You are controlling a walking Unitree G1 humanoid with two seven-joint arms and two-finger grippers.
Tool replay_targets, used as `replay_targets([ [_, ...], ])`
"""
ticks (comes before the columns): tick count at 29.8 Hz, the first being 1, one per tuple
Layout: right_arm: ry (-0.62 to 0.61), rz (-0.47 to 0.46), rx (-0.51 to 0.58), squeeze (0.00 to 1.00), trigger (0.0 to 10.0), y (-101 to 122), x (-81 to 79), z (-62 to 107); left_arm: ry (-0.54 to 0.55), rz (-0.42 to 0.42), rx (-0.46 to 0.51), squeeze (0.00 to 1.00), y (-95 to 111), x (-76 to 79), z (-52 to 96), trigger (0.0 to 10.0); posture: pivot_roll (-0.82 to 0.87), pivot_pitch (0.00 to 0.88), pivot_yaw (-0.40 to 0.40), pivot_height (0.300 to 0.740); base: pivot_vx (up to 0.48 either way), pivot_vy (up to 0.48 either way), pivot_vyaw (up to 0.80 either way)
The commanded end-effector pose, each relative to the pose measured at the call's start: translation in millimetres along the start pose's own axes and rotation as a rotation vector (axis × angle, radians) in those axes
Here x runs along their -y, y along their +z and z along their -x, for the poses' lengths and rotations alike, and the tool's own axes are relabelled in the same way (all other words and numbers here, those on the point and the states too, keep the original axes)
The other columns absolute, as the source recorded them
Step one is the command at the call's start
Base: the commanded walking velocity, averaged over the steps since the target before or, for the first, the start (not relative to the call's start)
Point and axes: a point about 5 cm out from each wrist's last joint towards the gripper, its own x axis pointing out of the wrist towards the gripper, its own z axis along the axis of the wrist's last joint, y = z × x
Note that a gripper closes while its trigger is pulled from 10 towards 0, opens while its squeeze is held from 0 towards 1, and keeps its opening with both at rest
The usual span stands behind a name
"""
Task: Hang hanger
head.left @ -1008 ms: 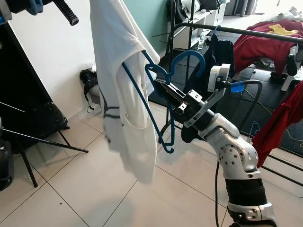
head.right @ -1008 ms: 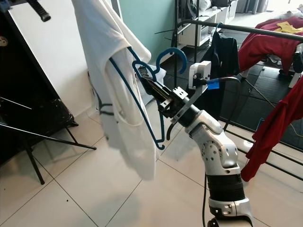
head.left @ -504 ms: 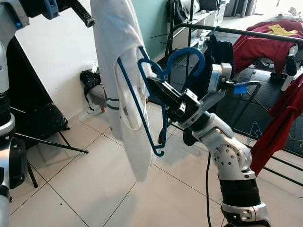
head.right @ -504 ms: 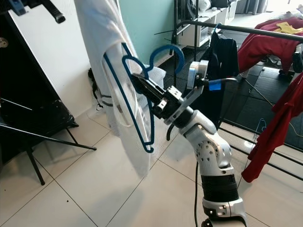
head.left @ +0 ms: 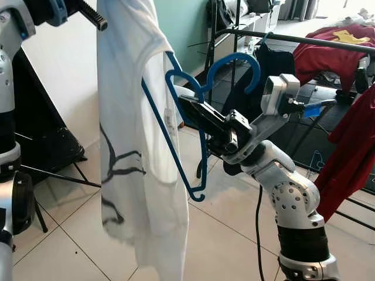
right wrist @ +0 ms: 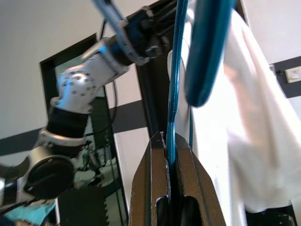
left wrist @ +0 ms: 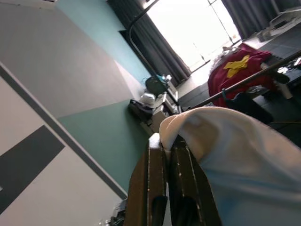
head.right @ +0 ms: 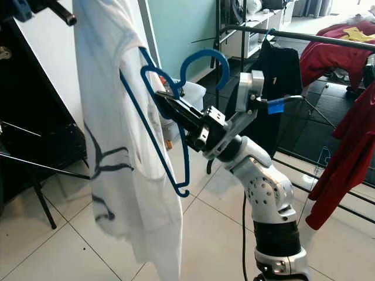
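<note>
A white shirt (head.left: 135, 175) with a black print hangs from my raised left gripper (head.left: 88, 12) at the upper left. In the left wrist view that gripper (left wrist: 168, 141) is shut, with the white shirt (left wrist: 235, 160) bunched over its fingers. My right gripper (head.left: 184, 100) reaches in from the right and is shut on the neck of a blue hanger (head.left: 233, 57). One shoulder of the hanger lies against or inside the shirt's collar, and its hook points up and to the right. In the right wrist view the hanger (right wrist: 207, 47) rises from between the shut fingers (right wrist: 150, 179).
A black clothes rail (head.left: 304, 40) crosses the back right, with a black garment (head.left: 275, 64) hanging on it and red garments (head.left: 351, 146) beside it. A black stand (head.left: 35, 170) is against the wall at left. Pale floor tiles (head.left: 70, 234) lie below the shirt.
The shirt has dropped open and now hangs longer and wider, showing its black print. My right gripper has carried the hanger slightly up and left, closer to the collar.
</note>
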Motion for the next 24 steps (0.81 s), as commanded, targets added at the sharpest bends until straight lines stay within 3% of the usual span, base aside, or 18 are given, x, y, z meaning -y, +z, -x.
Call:
replay_targets([
  [1,0.082,0.005,0.007,0.00,10.0,4,-12.2,-2.4,0.080,-0.048,-0.048,1.00,-9,-14.7,7.6,10.0,-0.03,0.030,0.107,0.740,0.000,0.000,0.00],
  [3,0.082,0.005,0.007,0.00,10.0,4,-12.2,-2.4,0.080,-0.048,-0.048,1.00,-9,-14.7,7.6,10.0,-0.03,0.030,0.107,0.740,0.000,0.000,0.00],
  [9,0.053,0.013,0.010,0.00,10.0,9,-9.9,2.7,0.188,-0.091,-0.092,1.00,-18,-36.9,14.9,10.0,-0.03,0.032,0.109,0.740,0.000,0.000,0.00],
  [13,0.049,0.017,0.010,0.00,10.0,11,-8.9,3.8,0.186,-0.073,-0.093,1.00,-20,-39.2,16.3,10.0,-0.03,0.032,0.109,0.740,0.000,0.000,0.00],
  [16,0.020,0.025,0.014,0.00,10.0,13,-4.8,3.5,0.116,-0.003,-0.043,1.00,-16,-31.5,15.0,10.0,-0.02,0.030,0.106,0.740,0.000,0.000,0.00],
  [21,-0.023,0.031,0.005,0.00,10.0,12,2.1,2.3,-0.016,0.062,0.030,1.00,-9,-11.7,15.6,10.0,-0.02,0.029,0.101,0.740,0.000,0.000,0.00],
  [24,-0.024,0.033,-0.005,0.00,10.0,11,2.6,2.2,-0.035,0.070,0.044,1.00,-8,-7.9,15.7,10.0,-0.02,0.029,0.099,0.740,0.000,0.000,0.00],
])
